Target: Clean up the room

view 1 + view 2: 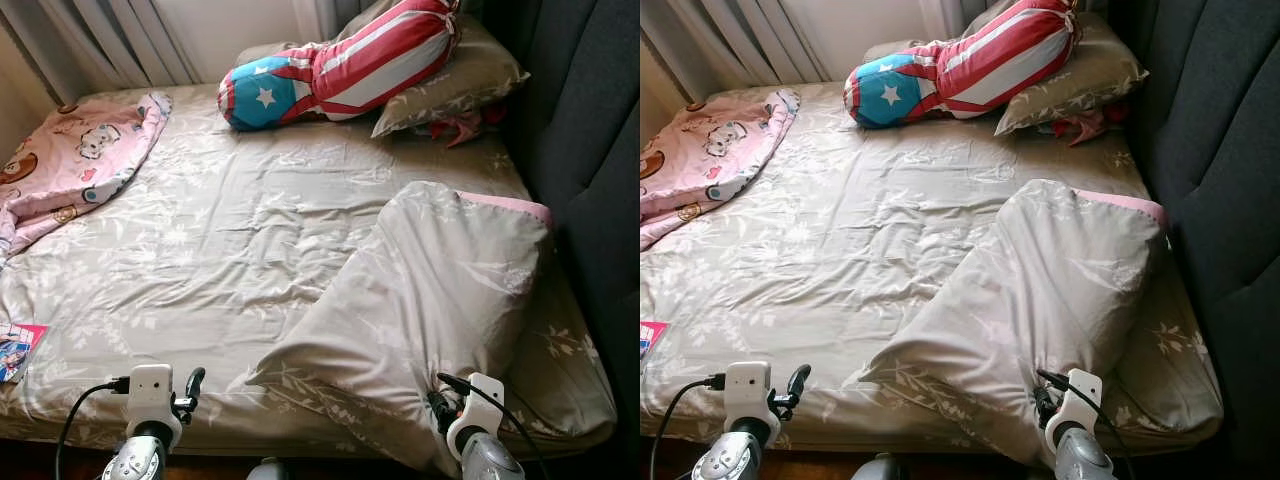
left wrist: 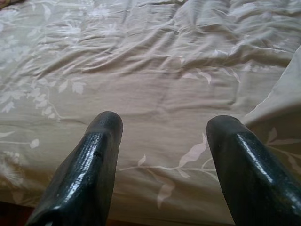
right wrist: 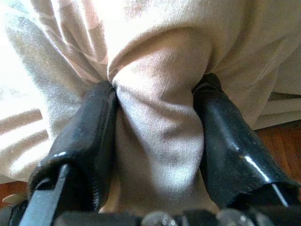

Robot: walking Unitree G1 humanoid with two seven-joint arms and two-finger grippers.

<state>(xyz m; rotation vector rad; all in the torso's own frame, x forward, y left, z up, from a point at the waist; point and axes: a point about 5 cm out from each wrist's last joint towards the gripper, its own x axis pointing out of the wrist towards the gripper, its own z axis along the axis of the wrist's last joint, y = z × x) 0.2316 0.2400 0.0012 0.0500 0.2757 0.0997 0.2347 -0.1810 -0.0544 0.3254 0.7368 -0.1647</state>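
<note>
**Right end effector clamped on the beige pillowcase at the bed's near edge**

My right end effector (image 3: 155,122) is closed tight on a bunched fold of the beige pillowcase (image 1: 440,290); from the wrist, cloth fills the gap between both fingers (image 3: 84,136), and their tips are buried in it. From the head I see just the wrist and camera housing there, the grip itself hidden under the fabric. My left end effector (image 2: 162,141) hangs wide apart over the bed's (image 1: 200,250) near edge, holding nothing, bare sheet between its fingers.

The pillow lies in its case on the bed's right half, its long axis running from my grip up and away toward the dark headboard (image 1: 590,150), a pink strip (image 1: 505,205) showing at the far end. A small colourful book (image 1: 18,350) sits at the left near edge, cut off by the frame. Further off, a pink cartoon-print blanket (image 1: 80,160) is heaped at the left. Farthest, a star-and-stripe bolster (image 1: 340,65) lies slantwise across a beige pillow (image 1: 460,85), with something red (image 1: 460,125) half hidden beneath.
</note>
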